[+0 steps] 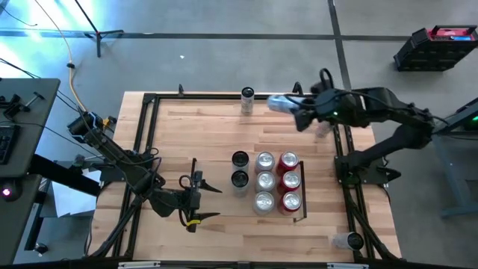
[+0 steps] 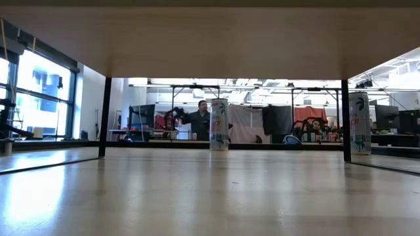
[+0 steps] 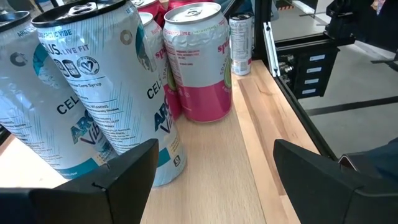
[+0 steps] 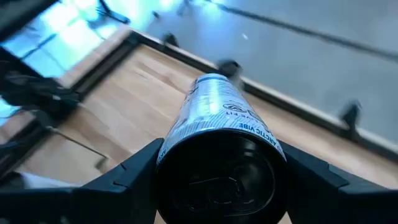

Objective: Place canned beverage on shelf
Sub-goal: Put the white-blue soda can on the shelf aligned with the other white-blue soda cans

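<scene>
A: Over the bench's far right corner in the high view, the right end effector (image 1: 300, 112) is clamped on a silver can (image 1: 280, 104) held off the wood, its long axis lying roughly level and pointing toward the left. Open light-wood planks stretch below and to the left of it.

B: And the shelf?

A: The shelf (image 1: 301, 190) sits right of centre: thin black rails at its right side and near corner. Three red cans (image 1: 289, 181) stand in a line against the right rail, three silver-topped cans (image 1: 265, 181) just beside them, two dark-topped cans (image 1: 239, 169) to their left. One more can (image 1: 247, 101) stands upright alone at the far edge, and another stands inside the bench frame at the near right corner (image 1: 347, 240). The left end effector (image 1: 198, 196) is raised above the bench left of the rows, fingers apart and empty.

B: Low view?

A: Smooth glossy wood runs out clear to a tall slim can (image 2: 219, 124) standing upright at centre; a second can (image 2: 359, 123) stands behind a black post at right. A person (image 2: 199, 120) shows in the room beyond.

B: Left wrist?

A: Dark fingers (image 3: 127, 174) spread wide; white-and-teal printed cans (image 3: 118, 93) just ahead, a dented pink-and-white can (image 3: 199, 62) behind, and a bare wood strip beside the black rail (image 3: 289, 81).

B: Right wrist?

A: The can's (image 4: 221, 124) dark round top faces the camera, its body pointing away, gripped on both sides between the fingers (image 4: 127, 171).
</scene>
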### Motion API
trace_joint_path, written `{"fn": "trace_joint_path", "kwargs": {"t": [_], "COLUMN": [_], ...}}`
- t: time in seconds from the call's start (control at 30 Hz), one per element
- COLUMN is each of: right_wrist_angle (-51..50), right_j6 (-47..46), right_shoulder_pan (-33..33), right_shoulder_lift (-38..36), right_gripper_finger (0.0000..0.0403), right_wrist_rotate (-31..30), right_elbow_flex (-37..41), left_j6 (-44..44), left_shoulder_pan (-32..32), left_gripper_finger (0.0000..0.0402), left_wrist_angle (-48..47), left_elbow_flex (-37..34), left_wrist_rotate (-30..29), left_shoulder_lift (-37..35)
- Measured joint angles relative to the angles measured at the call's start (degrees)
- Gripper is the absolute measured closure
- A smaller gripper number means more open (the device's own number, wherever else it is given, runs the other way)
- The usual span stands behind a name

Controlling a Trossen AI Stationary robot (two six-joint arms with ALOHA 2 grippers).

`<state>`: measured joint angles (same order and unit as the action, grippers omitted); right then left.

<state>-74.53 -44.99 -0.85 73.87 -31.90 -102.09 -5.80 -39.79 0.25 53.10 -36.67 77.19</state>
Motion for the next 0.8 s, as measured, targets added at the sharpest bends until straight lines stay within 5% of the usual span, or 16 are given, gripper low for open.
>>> {"fn": "trace_joint_path", "kwargs": {"t": [0.3, 0.43, 0.63, 0.8], "right_wrist_angle": [2.5, 2.5, 3.5, 9.4], "right_j6": [12.0, 15.5, 18.1, 16.7], "right_shoulder_pan": [-4.4, -7.3, -11.4, -13.1], "right_shoulder_lift": [14.9, 20.6, 27.3, 27.7], "right_gripper_finger": [0.0156, 0.0156, 0.0156, 0.0156], "right_wrist_rotate": [0.4, 0.4, -1.0, -2.4], "right_elbow_flex": [-18.8, -25.7, -33.0, -30.4], "left_j6": [2.9, 7.6, 11.9, 23.6], "left_shoulder_pan": [0.0, -0.6, -4.3, -5.5], "left_gripper_finger": [0.0094, 0.0094, 0.0094, 0.0094], "left_wrist_angle": [4.2, -3.0, -17.9, -18.2], "left_elbow_flex": [0.1, 4.1, 14.1, 18.0], "left_wrist_rotate": [1.9, 2.5, -14.2, -29.3], "left_shoulder_lift": [0.0, -1.6, -4.4, -4.9]}}
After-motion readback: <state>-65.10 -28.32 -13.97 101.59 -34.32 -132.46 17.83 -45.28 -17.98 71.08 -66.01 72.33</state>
